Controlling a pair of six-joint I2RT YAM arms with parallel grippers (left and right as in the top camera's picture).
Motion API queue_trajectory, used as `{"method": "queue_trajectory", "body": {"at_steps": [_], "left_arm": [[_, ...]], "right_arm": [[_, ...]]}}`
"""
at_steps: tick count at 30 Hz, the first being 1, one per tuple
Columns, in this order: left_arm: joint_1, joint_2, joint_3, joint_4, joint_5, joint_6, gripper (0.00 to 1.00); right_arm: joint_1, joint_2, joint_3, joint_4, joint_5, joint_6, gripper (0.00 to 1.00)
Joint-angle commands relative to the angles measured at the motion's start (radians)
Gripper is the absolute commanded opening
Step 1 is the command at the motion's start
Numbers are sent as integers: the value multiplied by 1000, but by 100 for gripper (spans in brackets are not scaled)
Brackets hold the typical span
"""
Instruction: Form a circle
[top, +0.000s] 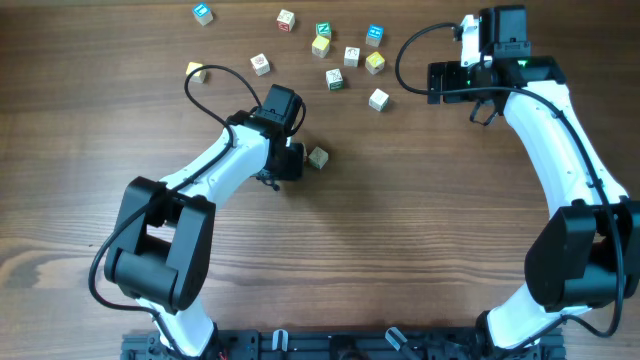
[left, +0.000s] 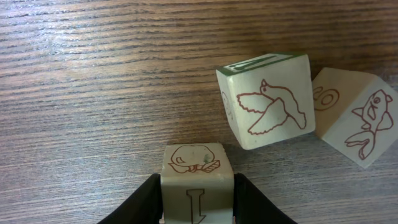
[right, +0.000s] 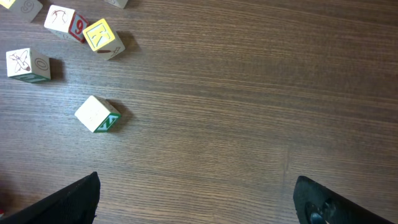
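We see a brown wooden table (top: 400, 230) with dark lines in it. Soft light shines on top.

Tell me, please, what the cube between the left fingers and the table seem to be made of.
The cube: seemingly pale wood, matte, with softly rounded edges and brown printed drawings. The table: wood or wood-look laminate, dark streaked grain, slight sheen; the pictures cannot settle which.

**Our two arms, looks-wise**

We run white shells with black joints on the left arm (top: 215, 165) and right arm (top: 560, 140). Black cable loops (top: 200, 85) sit behind the left gripper (left: 198, 186) and right gripper (right: 196, 180). Both have matte black fingers (left: 143, 202), and there's a green light (top: 522, 64) just behind the right one.
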Motion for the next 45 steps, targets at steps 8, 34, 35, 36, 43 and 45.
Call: {"method": "queue_trajectory", "body": {"at_steps": [8, 34, 35, 36, 43, 45], "left_arm": [[-3, 10, -8, 7, -1, 96, 36], [-5, 10, -8, 26, -5, 177, 41], [-6, 10, -8, 26, -5, 177, 42], [-5, 10, -8, 25, -5, 177, 42], [-5, 10, -8, 26, -5, 177, 36], [-5, 10, -8, 26, -5, 177, 35]], "right_arm": [[0, -4, 1, 2, 3, 14, 100], [0, -4, 1, 2, 3, 14, 100], [0, -4, 1, 2, 3, 14, 100], [0, -4, 1, 2, 3, 14, 100], [0, -4, 1, 2, 3, 14, 100], [0, -4, 1, 2, 3, 14, 100]]}}
